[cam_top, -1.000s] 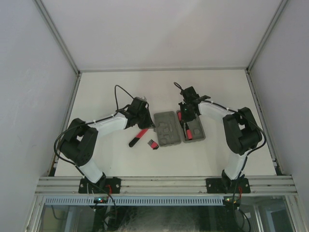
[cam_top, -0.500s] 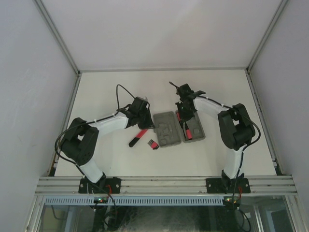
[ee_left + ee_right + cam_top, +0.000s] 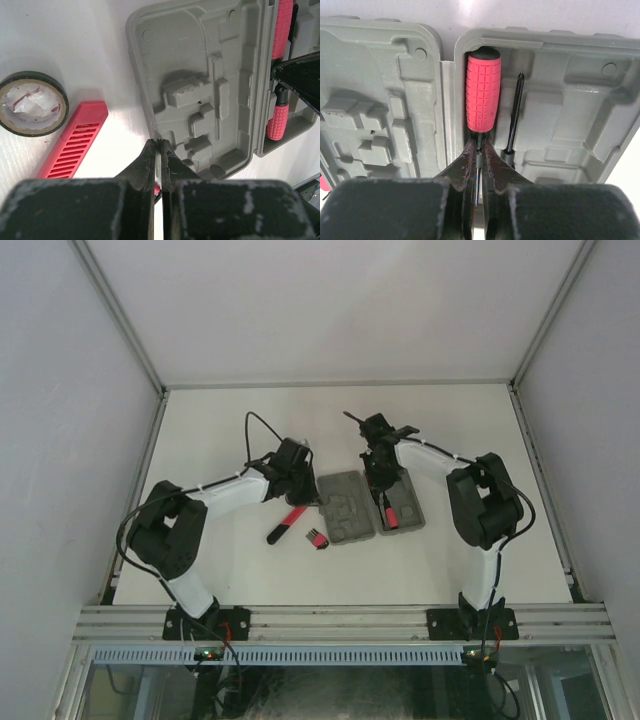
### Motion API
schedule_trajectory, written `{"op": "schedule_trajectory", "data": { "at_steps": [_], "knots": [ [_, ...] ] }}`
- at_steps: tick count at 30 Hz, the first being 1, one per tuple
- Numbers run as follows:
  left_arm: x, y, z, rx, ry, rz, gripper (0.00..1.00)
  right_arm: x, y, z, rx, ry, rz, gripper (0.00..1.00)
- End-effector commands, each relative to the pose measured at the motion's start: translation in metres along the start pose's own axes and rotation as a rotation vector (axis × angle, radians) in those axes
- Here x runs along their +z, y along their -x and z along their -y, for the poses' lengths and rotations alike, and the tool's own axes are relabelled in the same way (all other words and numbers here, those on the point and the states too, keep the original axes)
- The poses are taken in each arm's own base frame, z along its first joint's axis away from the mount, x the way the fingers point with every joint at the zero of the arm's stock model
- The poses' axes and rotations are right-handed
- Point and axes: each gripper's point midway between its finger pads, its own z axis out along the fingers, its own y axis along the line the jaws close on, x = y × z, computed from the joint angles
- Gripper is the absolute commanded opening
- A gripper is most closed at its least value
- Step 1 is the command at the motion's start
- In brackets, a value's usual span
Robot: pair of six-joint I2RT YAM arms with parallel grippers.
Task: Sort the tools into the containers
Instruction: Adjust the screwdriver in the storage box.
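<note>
white tabletop [image 3: 220, 430], pale walls [image 3: 60, 390]; grey tool case [image 3: 345, 508] open, left hand [image 3: 156, 143] and right hand [image 3: 479, 146] both clenched

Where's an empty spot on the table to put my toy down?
The biggest bare patch of table lies between the grey case and the back wall. The strip between the case and the arm bases is bare too. Left of the case is crowded: red tool, hex key set and left arm.
</note>
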Motion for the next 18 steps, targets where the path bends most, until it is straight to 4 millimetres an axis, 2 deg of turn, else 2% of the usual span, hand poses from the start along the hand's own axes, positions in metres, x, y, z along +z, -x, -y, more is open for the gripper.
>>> {"op": "schedule_trajectory", "data": {
  "at_steps": [1,5,7,11,15,18],
  "knots": [
    [0.002,0.011,0.024,0.043,-0.062,0.007,0.0,0.02,-0.025,0.002,0.006,-0.02,-0.044,0.04],
    [0.004,0.017,0.019,0.038,-0.05,0.011,0.0,-0.003,0.006,0.003,0.058,0.037,0.116,0.15],
    [0.004,0.021,0.016,0.032,-0.044,0.016,0.01,-0.019,0.023,0.003,0.088,0.081,0.203,0.22],
    [0.002,0.032,0.013,0.024,-0.045,0.032,0.04,-0.056,0.044,0.01,0.132,0.106,0.372,0.29],
    [-0.003,0.039,0.016,0.043,-0.052,0.045,0.2,-0.094,0.056,0.014,0.13,0.129,0.512,0.33],
    [-0.012,0.046,0.016,0.073,-0.048,0.079,0.33,-0.109,0.054,0.019,0.123,0.123,0.564,0.35]
  ]
}}
